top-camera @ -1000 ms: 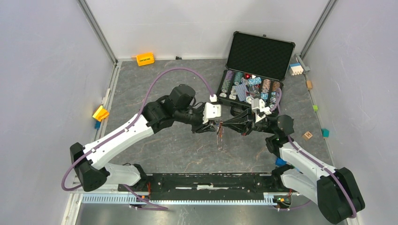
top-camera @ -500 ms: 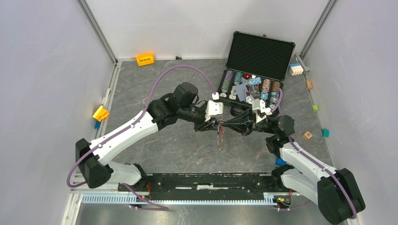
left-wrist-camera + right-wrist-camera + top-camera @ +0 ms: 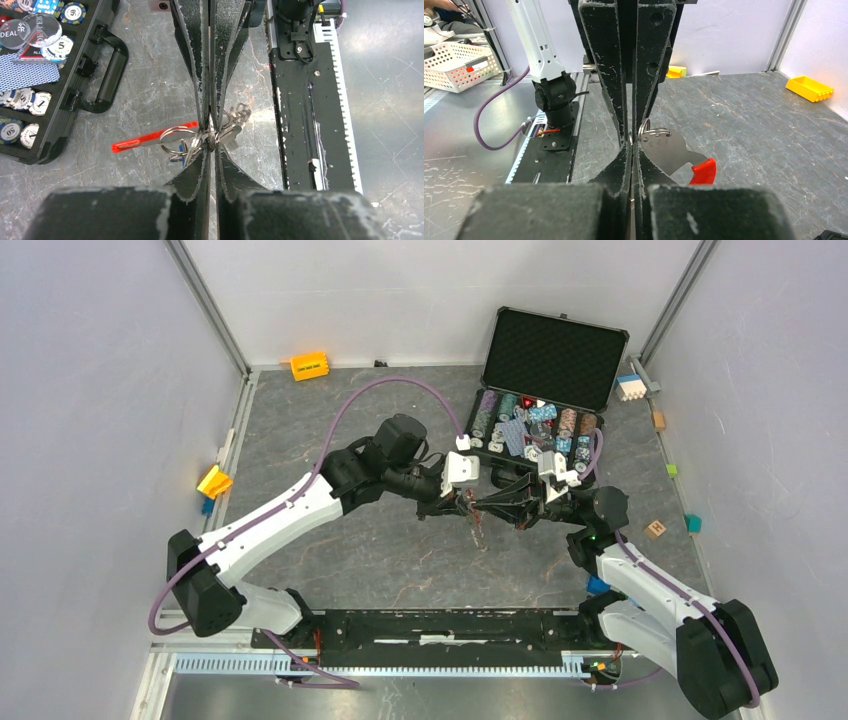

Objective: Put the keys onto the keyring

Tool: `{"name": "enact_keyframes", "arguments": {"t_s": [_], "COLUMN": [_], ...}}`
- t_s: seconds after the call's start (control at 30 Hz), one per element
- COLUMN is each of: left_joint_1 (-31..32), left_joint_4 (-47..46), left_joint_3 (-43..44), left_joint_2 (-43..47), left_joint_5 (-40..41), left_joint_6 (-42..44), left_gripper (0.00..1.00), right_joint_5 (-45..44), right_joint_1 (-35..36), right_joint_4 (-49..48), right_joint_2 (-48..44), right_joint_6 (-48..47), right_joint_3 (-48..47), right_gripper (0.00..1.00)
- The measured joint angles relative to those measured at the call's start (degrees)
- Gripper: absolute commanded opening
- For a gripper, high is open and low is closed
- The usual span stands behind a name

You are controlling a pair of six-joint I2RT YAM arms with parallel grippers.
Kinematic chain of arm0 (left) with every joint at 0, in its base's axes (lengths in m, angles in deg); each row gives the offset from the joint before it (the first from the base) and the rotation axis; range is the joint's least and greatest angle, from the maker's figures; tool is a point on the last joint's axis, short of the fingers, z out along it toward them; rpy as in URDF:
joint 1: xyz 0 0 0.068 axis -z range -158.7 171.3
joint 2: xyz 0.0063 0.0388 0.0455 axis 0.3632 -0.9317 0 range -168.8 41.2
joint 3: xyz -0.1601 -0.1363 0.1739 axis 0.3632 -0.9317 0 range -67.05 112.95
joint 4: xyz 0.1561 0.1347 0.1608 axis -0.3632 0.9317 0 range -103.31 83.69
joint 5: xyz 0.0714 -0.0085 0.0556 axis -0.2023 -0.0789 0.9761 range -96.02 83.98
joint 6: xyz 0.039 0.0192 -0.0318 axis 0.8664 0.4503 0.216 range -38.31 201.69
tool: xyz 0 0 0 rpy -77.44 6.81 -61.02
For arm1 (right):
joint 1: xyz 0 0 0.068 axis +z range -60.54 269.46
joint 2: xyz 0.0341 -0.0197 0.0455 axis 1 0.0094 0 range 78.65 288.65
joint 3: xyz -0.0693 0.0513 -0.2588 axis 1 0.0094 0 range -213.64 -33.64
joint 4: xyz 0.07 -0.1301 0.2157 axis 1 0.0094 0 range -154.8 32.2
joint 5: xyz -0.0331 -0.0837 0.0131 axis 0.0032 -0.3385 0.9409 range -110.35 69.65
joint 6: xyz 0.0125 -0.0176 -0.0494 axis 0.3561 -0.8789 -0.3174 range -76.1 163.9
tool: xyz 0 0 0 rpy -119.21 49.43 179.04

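Observation:
Over the middle of the table my two grippers meet tip to tip. The right gripper [image 3: 477, 506] [image 3: 631, 146] is shut on the wire ring of the keyring [image 3: 479, 528]. The left gripper [image 3: 465, 504] [image 3: 212, 144] has its jaws pinched on the same ring from the opposite side. In the left wrist view the keyring's red fob [image 3: 150, 140] sticks out to the left with silver rings [image 3: 174, 140] beside it. Small silver keys [image 3: 233, 132] bunch to the right of the tips, and a blue tag [image 3: 183, 159] peeks out below. The right wrist view shows a flat silver key [image 3: 669, 152] with a red end [image 3: 702, 171].
An open black case [image 3: 556, 350] of poker chips [image 3: 530, 425] stands at the back right, its handle [image 3: 107, 75] close to the grippers. An orange block [image 3: 309, 365] lies at the back left, a yellow one [image 3: 214, 481] at the left wall. Small blocks [image 3: 655, 529] dot the right side. The black base rail [image 3: 450, 625] runs along the near edge.
The left gripper has shifted slightly beside the right gripper's tips, and its jaws have closed there. The hanging keyring has shifted slightly right and tilted. The right arm has held still.

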Motion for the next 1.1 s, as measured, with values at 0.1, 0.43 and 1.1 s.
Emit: {"name": "enact_keyframes", "arguments": {"t_s": [0.1,0.43,1.1], "left_joint_1": [-0.22,-0.35,-1.18], "left_joint_4": [0.0,1.03,8.57], "left_joint_3": [0.13,1.64,8.37], "left_joint_2": [-0.17,-1.53,-8.83], "left_joint_5": [-0.31,-1.16,-4.24], "left_joint_6": [-0.02,-0.85,-1.92], "left_gripper": [0.04,0.03,0.27], "right_joint_5": [0.02,0.02,0.42], "right_joint_1": [-0.02,-0.39,-0.72], "right_joint_4": [-0.04,-0.46,-2.14], "right_joint_2": [0.0,0.0,-0.33], "right_joint_6": [0.0,0.0,-0.46], "right_joint_3": [0.0,0.07,1.29], "right_gripper": [0.0,0.0,0.0]}}
